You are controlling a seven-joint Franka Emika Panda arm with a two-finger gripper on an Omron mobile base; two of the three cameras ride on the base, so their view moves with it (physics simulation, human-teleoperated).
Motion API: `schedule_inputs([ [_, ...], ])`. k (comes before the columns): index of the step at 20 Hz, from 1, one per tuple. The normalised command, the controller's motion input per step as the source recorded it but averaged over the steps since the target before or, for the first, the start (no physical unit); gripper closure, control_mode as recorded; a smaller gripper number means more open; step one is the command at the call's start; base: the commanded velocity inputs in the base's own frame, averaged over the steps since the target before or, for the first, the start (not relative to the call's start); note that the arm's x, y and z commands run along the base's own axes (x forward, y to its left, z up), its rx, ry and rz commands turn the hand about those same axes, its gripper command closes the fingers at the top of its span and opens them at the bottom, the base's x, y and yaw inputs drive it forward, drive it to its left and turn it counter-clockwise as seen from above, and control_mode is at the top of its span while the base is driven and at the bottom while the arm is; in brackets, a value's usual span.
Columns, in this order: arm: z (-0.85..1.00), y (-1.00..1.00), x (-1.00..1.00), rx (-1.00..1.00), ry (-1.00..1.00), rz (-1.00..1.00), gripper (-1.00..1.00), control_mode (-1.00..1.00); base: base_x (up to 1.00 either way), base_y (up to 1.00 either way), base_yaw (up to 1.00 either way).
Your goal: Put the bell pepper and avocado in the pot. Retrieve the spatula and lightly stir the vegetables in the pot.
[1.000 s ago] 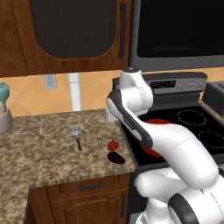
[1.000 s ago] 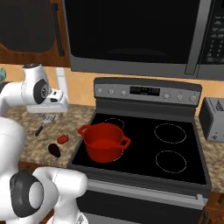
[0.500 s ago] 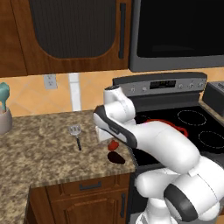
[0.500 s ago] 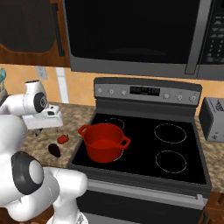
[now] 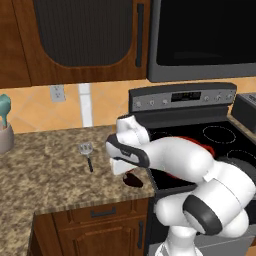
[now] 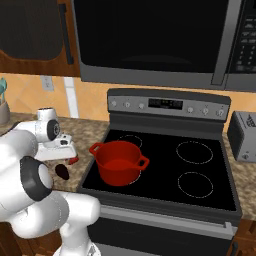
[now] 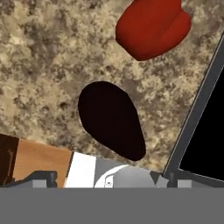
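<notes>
My gripper [image 7: 107, 177] hangs open just above the counter, its dark fingertips [image 7: 41, 176] wide apart with nothing between them. Right under the hand lies the dark avocado [image 7: 111, 119], and the red bell pepper [image 7: 153, 26] sits just beyond it. From the base, the avocado [image 5: 134, 180] [image 6: 62, 171] peeks out below my hand [image 6: 58, 148], and a sliver of the pepper [image 6: 73, 160] shows beside it. The red pot [image 6: 119, 161] stands on the stove's front left burner, without a lid. The spatula [image 5: 87, 153] lies flat on the counter to the left of my hand.
The black stovetop [image 6: 200, 175] starts right beside the vegetables, its edge [image 7: 197, 109] close to them. A beige holder [image 5: 5, 138] with a teal utensil stands at the far left. A toaster [image 6: 243, 136] sits right of the stove. Cabinets and a microwave hang overhead.
The arm has swung down from above the stove's left edge, and the hand now sits low over the pepper and avocado. The vegetables, pot and spatula have not moved.
</notes>
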Motion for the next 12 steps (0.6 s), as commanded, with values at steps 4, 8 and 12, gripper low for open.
schedule_inputs([
  [4,-0.57,0.0,0.16,-0.01,0.05,0.03,-1.0,-1.0,0.0,0.0,0.0],
  [8,-0.34,0.0,0.07,0.0,0.0,0.04,-1.0,-1.0,0.0,0.0,0.0],
  [12,-0.21,0.0,0.09,0.0,0.0,0.04,-1.0,-1.0,0.0,0.0,0.0],
])
